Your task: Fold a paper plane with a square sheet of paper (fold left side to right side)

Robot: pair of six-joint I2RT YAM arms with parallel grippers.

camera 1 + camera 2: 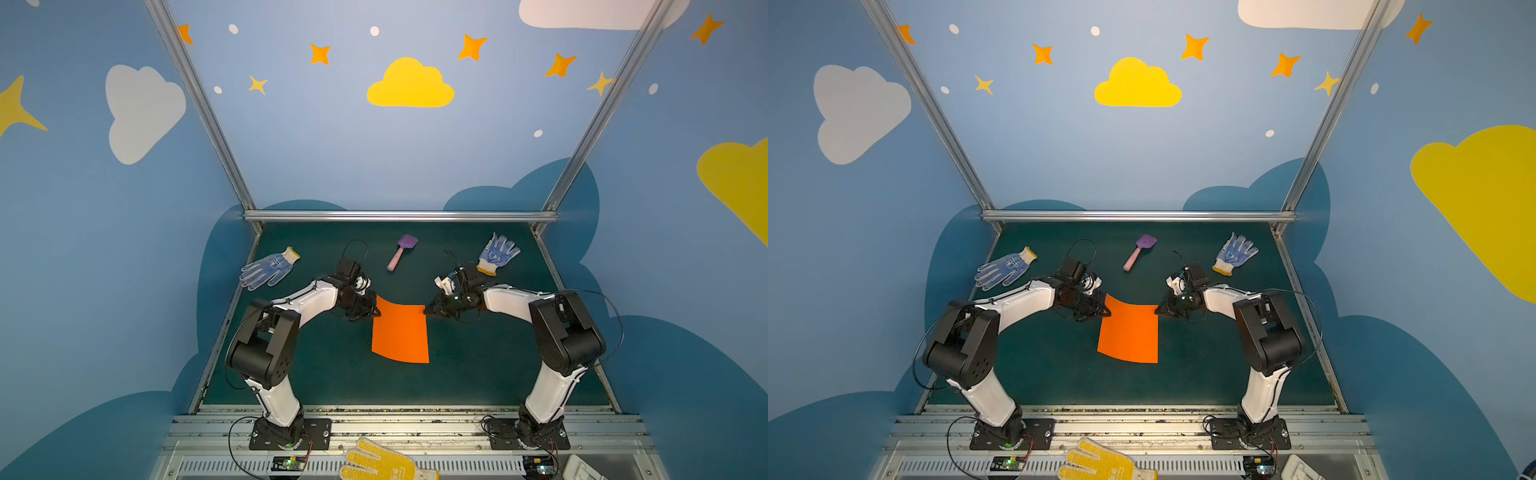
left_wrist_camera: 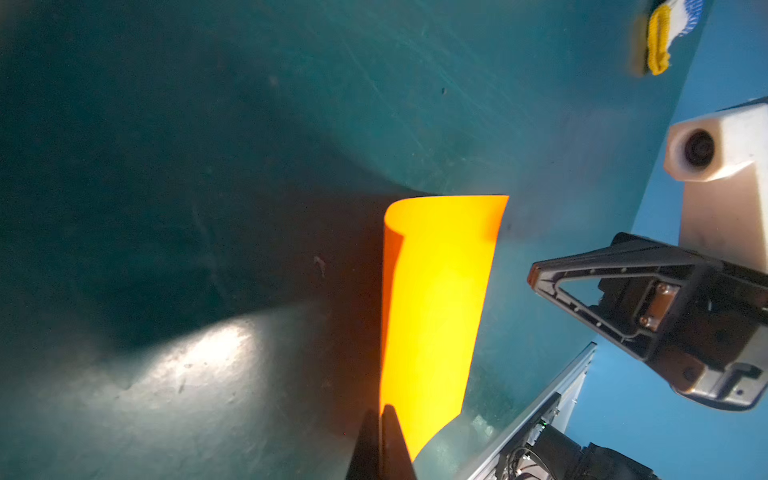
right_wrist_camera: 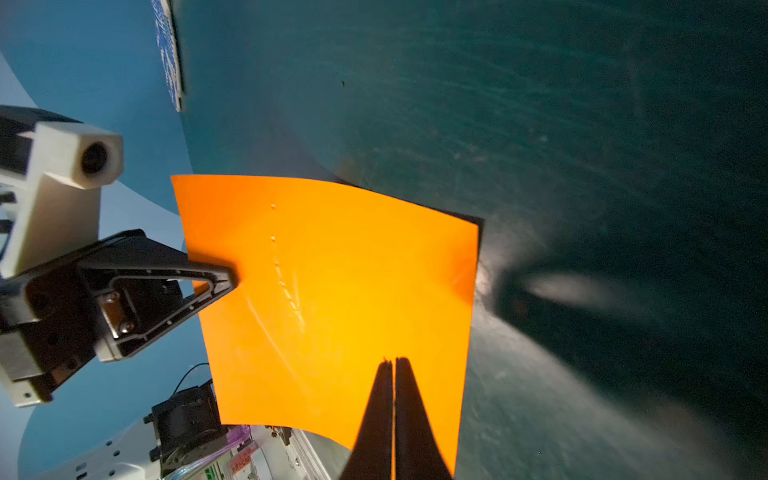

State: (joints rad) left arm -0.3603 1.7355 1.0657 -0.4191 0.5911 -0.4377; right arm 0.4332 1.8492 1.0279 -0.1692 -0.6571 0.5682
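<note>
A yellow dotted glove (image 1: 382,461) lies on the front rail, behind both arm bases and well apart from either pincer. Farther in, on the green desk (image 1: 478,365), the left pincer (image 1: 375,310) is pressed together on the far left corner of the square sheet of paper (image 1: 401,332). In the left wrist view the orange edge runs out from between its fingers (image 2: 392,436).

The right pincer (image 1: 426,310) faces it across the sheet's far edge, and its tip sits at the far right corner in both top views. In the right wrist view its fingers (image 3: 409,415) are nearly shut with a thin gap and lie across the face of the sheet. Whether they grip the paper, I cannot tell.

The sheet is unfolded and bowed, with its far edge raised between the two pincers. From there it slopes back toward the arm bases.

Beyond the gap between the pincers lies a purple-headed spatula (image 1: 401,251). A left blue-dotted glove (image 1: 268,269) lies outboard of the left pincer. A right blue-dotted glove (image 1: 496,253) lies beyond the right pincer's wrist.
</note>
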